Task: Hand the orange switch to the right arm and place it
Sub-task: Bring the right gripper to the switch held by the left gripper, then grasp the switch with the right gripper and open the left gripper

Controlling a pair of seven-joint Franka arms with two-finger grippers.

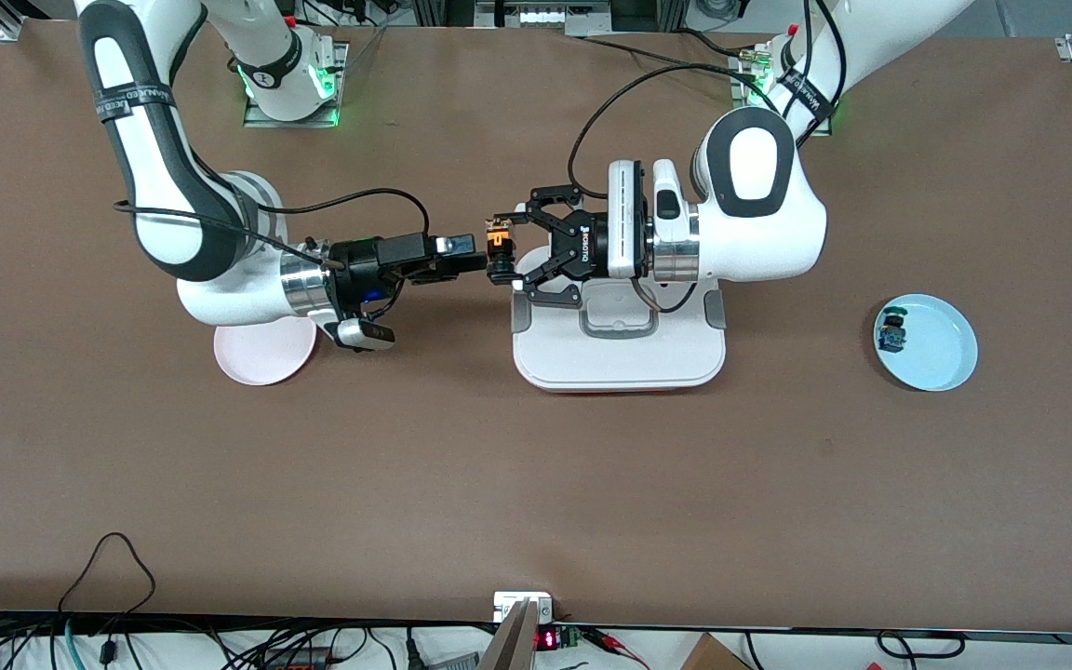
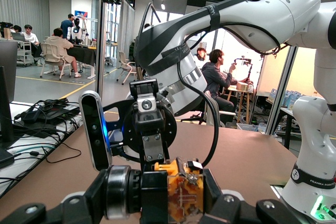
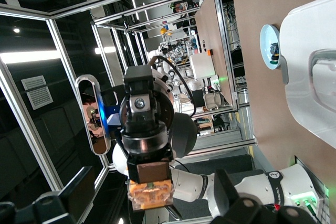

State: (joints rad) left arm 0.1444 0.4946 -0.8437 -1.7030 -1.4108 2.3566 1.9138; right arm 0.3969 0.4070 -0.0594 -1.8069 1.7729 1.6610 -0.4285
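Orange switch [image 1: 499, 240] is up in the air mid-table, over the edge of the white tray [image 1: 618, 358] toward the right arm's end. Left gripper [image 1: 515, 251] has its jaws pinching the switch. Right gripper [image 1: 478, 261] meets it from the other end, jaws open around the same switch. Pink plate [image 1: 261, 358] sits under the right arm [image 1: 164, 177]; blue plate [image 1: 936, 349] with a small blue-green part [image 1: 892, 332] lies toward the left arm's end.
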